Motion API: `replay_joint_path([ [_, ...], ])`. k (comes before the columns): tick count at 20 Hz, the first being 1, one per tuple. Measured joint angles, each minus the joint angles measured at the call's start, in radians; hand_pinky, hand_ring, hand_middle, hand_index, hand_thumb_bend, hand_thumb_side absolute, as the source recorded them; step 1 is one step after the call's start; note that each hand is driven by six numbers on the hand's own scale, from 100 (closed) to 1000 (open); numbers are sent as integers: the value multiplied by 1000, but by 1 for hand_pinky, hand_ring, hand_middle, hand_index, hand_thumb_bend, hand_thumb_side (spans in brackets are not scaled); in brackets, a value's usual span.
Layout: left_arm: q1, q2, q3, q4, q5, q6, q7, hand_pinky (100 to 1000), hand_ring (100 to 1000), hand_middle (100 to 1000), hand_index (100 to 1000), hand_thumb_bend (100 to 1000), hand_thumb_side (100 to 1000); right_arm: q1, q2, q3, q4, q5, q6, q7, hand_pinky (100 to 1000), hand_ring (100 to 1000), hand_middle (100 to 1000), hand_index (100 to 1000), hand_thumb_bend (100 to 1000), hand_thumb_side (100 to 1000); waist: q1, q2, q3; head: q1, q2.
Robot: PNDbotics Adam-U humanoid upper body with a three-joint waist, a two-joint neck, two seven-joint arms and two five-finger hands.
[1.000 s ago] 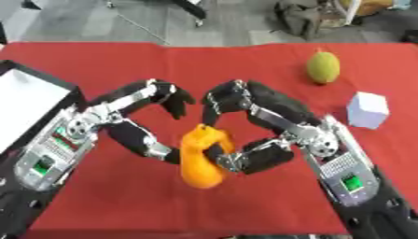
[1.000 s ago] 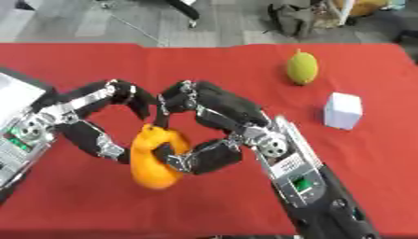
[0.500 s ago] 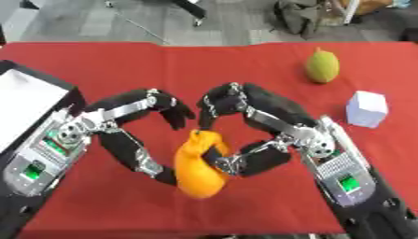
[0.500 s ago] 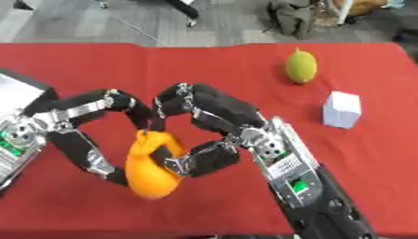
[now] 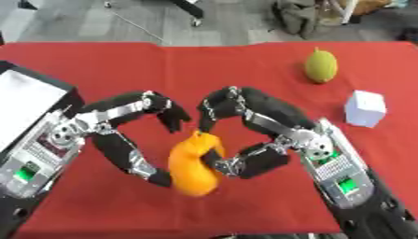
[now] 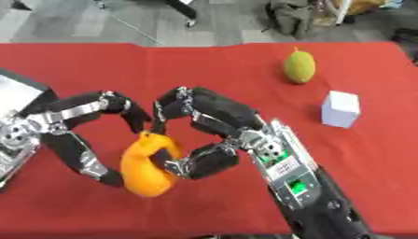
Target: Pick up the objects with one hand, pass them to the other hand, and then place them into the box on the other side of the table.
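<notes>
An orange pear-shaped fruit (image 5: 194, 164) hangs above the red table (image 5: 245, 65) at centre, caught between both hands. My left hand (image 5: 122, 135) comes from the left, its thumb under the fruit's lower left side and its fingers curled over towards the top. From the right, my right hand (image 5: 269, 135) has its thumb against the fruit's right side and its fingers arched down onto the stem end. A green-yellow fruit (image 5: 321, 65) and a white cube (image 5: 364, 108) lie at the right. The box (image 5: 37, 95), black with a white inside, stands at the left edge.
Grey floor, chair legs and a heap of bags lie beyond the table's far edge. Bare red cloth stretches between the hands and the far edge.
The hands and the orange fruit have hardly moved. The left hand's fingers are still near the fruit's top.
</notes>
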Motion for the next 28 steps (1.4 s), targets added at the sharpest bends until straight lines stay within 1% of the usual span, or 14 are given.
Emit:
replay_joint_path([
  [8, 6, 7, 7, -7, -2, -13, -41, 733, 623, 598, 793, 830, 431, 0, 0, -2, 5, 7, -2, -3, 745, 578, 445, 428, 100, 183, 0, 0, -1, -2, 0],
  [15, -11, 0, 3, -6, -2, -3, -32, 730, 619, 598, 796, 823, 448, 0, 1, -2, 5, 7, -3, -5, 744, 577, 445, 428, 100, 182, -2, 0, -1, -3, 0],
  [22, -35, -29, -26, 12, -28, 18, -5, 727, 617, 597, 790, 817, 449, -1, 11, 2, 3, 1, -3, -3, 742, 576, 445, 428, 100, 181, -3, 0, -2, -3, 0],
  [26, -47, -40, -45, 19, -35, 22, -2, 717, 586, 559, 759, 806, 448, -7, 17, 5, -1, -4, -3, -2, 743, 575, 446, 429, 100, 180, -3, 0, -3, -3, 0],
  [28, -49, -47, -54, 22, -38, 23, -5, 700, 543, 512, 723, 791, 445, -10, 19, 5, -2, -6, -3, -2, 741, 575, 446, 429, 100, 179, -4, 0, -4, -2, 0],
])
